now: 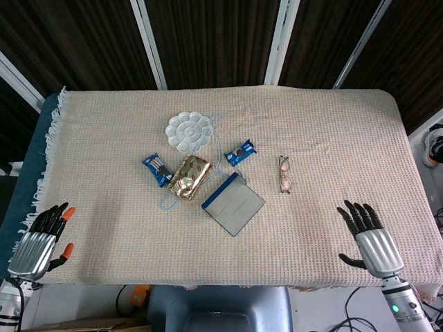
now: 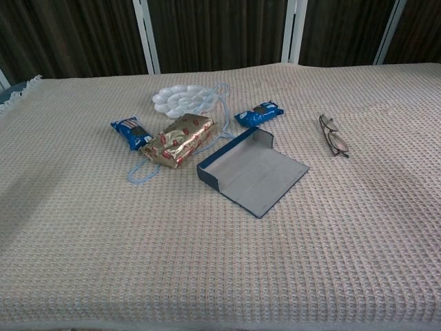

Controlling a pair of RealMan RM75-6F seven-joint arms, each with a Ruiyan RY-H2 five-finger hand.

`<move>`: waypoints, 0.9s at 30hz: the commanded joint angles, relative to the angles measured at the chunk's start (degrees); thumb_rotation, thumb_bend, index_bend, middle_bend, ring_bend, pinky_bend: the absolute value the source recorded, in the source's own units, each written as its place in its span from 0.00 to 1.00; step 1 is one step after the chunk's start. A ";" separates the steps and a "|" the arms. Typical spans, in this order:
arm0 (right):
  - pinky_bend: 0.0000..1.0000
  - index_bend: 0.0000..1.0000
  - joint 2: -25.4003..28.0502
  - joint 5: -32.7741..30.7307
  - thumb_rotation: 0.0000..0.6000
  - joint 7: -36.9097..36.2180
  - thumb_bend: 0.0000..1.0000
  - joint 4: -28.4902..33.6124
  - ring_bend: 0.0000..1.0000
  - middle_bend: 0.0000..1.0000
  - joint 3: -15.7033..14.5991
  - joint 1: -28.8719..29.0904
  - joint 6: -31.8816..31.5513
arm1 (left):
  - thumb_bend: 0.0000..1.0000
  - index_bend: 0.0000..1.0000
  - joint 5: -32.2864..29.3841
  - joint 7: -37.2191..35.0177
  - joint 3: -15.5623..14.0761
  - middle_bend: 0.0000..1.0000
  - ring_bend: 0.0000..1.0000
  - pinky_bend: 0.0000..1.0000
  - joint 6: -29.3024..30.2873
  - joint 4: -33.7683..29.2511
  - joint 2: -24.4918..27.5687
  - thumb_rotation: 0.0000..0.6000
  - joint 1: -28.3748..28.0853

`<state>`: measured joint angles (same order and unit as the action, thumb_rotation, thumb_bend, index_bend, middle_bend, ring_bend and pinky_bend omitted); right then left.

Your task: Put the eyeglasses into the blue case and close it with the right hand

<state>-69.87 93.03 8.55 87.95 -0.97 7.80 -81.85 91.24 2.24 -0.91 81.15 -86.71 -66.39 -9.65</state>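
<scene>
Nothing is picked up yet. My right hand [image 1: 370, 238] hovers above the table edge, fingers spread, empty; my left hand [image 1: 38, 242] likewise. The thin wire-framed folded eyeglasses [image 1: 284, 173] lie beside the open blue flat case [image 1: 233, 203]. Next, I reach forward and pinch them.

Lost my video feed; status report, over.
Both hands, left and right, open, idle. Thin-framed folded eyeglasses on cloth, right of open blue case. Path unobstructed.

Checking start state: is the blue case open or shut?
Open. The blue case lies with its flap spread flat, grey lining showing, nothing inside; the eyeglasses lie apart on the cloth.
</scene>
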 commanded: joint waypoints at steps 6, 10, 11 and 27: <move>0.00 0.00 -0.40 -0.53 1.00 0.74 0.22 0.03 0.00 0.00 0.36 0.39 0.70 | 0.38 0.00 -0.22 -0.45 -0.08 0.00 0.00 0.12 0.39 0.07 0.34 1.00 0.35; 0.00 0.00 -1.01 -2.14 1.00 1.45 0.22 -0.64 0.00 0.00 1.41 1.45 2.56 | 0.38 0.00 -0.28 -0.90 -0.08 0.00 0.00 0.12 0.90 0.10 0.58 1.00 0.66; 0.00 0.02 -1.34 -3.63 1.00 1.91 0.22 -1.35 0.00 0.00 2.51 2.51 4.17 | 0.38 0.00 -0.39 -1.11 -0.09 0.00 0.00 0.12 0.92 0.22 0.63 1.00 0.73; 0.00 0.17 -9.46 -12.95 1.00 13.84 0.22 -21.34 0.00 0.00 13.82 26.18 27.29 | 0.38 0.00 -2.00 -1.07 0.40 0.00 0.00 0.12 0.24 0.46 0.63 1.00 0.82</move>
<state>-77.22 78.73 22.52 69.98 12.41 31.04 -57.01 89.40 1.03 -0.56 81.58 -86.28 -65.70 -8.74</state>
